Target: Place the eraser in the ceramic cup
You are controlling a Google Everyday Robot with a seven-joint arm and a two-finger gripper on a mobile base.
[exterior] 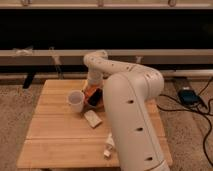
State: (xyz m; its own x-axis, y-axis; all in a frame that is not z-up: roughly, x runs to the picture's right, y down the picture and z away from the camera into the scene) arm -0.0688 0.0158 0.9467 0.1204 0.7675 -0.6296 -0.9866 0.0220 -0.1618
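gripper [93,91]: down near the tabletop's [50,130] middle, jaws spread wide, holding nothing I can make out
eraser [94,98]: dark bar right below it, leaning on the orange bowl [100,100]
ceramic cup [76,100]: just left, toward the left edge
tip: pinch the long sides, lift clear, then drop it over the cup

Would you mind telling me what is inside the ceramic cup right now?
The ceramic cup on the wooden table looks empty, though its bottom is hidden. The eraser is outside, beside it, under the arm's tool.
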